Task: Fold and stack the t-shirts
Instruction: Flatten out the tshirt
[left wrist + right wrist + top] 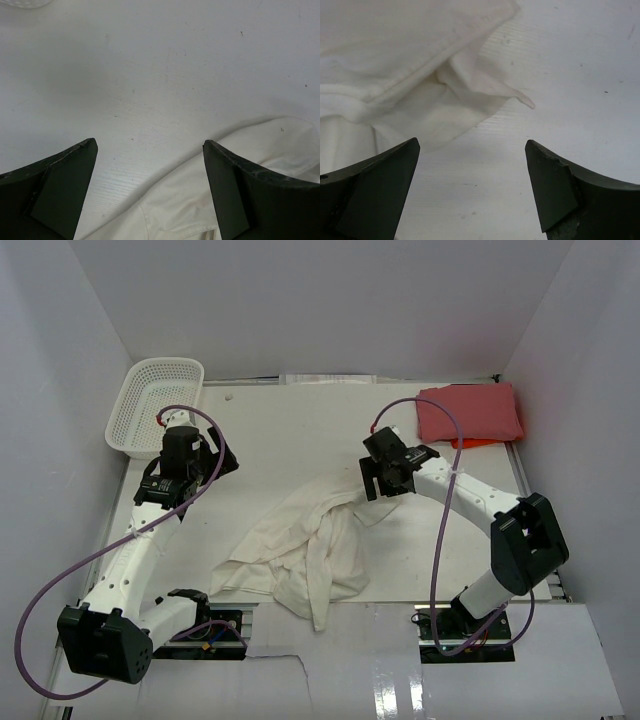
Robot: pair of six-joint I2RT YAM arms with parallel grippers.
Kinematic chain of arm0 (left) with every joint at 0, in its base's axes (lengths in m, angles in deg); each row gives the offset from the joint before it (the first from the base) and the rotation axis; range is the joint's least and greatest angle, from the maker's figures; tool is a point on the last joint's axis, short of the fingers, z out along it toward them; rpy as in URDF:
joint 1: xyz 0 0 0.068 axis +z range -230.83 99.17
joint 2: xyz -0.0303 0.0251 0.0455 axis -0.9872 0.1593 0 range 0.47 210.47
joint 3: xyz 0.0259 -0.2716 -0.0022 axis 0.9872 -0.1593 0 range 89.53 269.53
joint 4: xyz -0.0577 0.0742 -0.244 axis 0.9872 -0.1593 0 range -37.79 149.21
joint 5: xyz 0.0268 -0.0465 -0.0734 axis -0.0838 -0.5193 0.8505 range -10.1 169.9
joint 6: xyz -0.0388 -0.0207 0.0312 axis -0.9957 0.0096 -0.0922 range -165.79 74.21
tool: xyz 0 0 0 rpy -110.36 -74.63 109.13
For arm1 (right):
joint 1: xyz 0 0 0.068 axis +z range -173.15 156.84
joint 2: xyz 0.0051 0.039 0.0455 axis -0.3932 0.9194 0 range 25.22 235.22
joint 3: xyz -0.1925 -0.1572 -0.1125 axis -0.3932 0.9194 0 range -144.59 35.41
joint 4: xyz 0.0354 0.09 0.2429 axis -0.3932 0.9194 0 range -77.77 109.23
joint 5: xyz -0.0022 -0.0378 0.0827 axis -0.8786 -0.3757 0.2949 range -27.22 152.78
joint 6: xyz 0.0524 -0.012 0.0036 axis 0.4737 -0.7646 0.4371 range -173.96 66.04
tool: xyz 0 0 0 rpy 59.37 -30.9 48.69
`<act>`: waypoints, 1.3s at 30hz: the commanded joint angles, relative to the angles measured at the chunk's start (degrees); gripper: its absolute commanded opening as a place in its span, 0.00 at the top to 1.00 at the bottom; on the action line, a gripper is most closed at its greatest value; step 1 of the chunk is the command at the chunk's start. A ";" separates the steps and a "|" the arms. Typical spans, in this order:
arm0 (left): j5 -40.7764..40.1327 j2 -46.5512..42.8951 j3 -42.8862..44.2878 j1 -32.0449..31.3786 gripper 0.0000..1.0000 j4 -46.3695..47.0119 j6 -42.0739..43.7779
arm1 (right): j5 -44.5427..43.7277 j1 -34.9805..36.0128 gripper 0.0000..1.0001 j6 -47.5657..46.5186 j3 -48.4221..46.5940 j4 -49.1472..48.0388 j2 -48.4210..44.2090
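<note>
View from above of a white table (300, 430) with two robot arms mounted at its near edge.

The left arm rises from the 7 o'clock corner along the left side, then bends at the wrist toward 3 o'clock. The left gripper (222, 462) hangs over bare table at about 10 o'clock, just beside a white mesh basket (130, 405) in the far left corner. In its wrist camera the left gripper (150, 145) has its two dark fingers (60, 190) spread wide with tabletop and part of the white shirt between them. An edge of the white shirt (210, 200) shows at 5 o'clock, running under the right-hand finger.

The right arm rises from the 5 o'clock corner, elbows at 4 o'clock, and stretches its forearm toward the table's middle. The right gripper (372, 483) sits just off the upper right edge of the white shirt (300, 555). Its wrist camera shows the right gripper (472, 142) gaping as well, its fingers (370, 190) apart and holding nothing. The shirt's (405, 65) rumpled hem fills the 11 o'clock part of that view, and a small pointed tip of cloth reaches toward the centre.

The white shirt lies crumpled and unfolded from the table's middle down to 6 o'clock. The red shirt (470, 412) lies folded in a neat block at 2 o'clock, well apart from the white one. A purple cable (440, 530) loops loosely off each arm.
</note>
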 commanded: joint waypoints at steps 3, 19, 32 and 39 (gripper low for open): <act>1.12 -0.37 -0.29 0.16 0.02 0.42 0.52 | -10.16 -3.13 0.08 1.46 0.57 1.01 -1.13; 1.65 -0.28 -0.38 0.24 0.02 0.42 0.70 | 2.57 -10.52 0.17 -10.74 -1.81 -6.46 7.93; 2.27 0.07 -0.29 0.16 0.02 0.42 0.88 | 11.09 -10.60 0.92 -13.57 -1.46 -7.87 5.83; 2.53 0.51 -0.29 0.24 0.02 0.50 0.88 | 30.24 -10.08 0.92 -11.20 -4.69 -7.95 -0.31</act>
